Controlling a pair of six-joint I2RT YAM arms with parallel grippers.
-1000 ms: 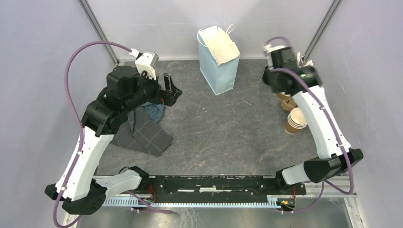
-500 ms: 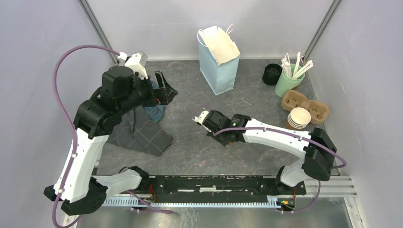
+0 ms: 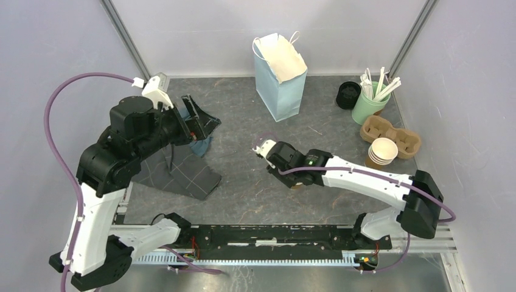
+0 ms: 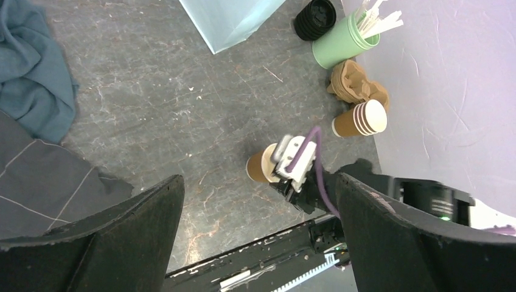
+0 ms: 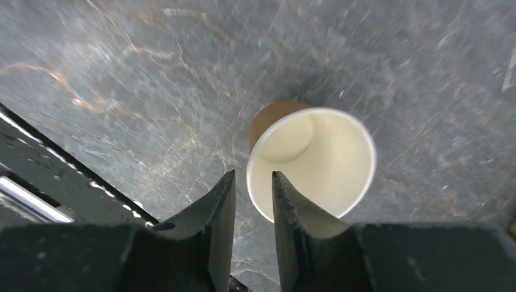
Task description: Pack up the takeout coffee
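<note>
No lidded brown cup shows in any view. A lidless brown paper cup (image 5: 310, 158) with a cream rim stands near the table's middle, and also shows in the left wrist view (image 4: 258, 165). My right gripper (image 5: 254, 176) points down over its near-left rim. One finger is inside the cup and one outside, a narrow gap apart, and neither presses the wall. From above, the right wrist (image 3: 292, 164) hides most of the cup. My left gripper (image 3: 198, 118) is wide open and empty, held high over the cloths at the left.
A light blue paper bag (image 3: 280, 76) stands open at the back centre. At the back right are a stack of black lids (image 3: 348, 94), a green cup of stirrers (image 3: 372, 103), a pulp carrier (image 3: 389, 134) and stacked lidless cups (image 3: 382, 152). Grey (image 3: 176, 170) and blue (image 3: 198, 145) cloths lie left.
My right arm swung from the cup stack at the back right to the table's middle, then shifted slightly right. My left arm drew back to the left, still open.
</note>
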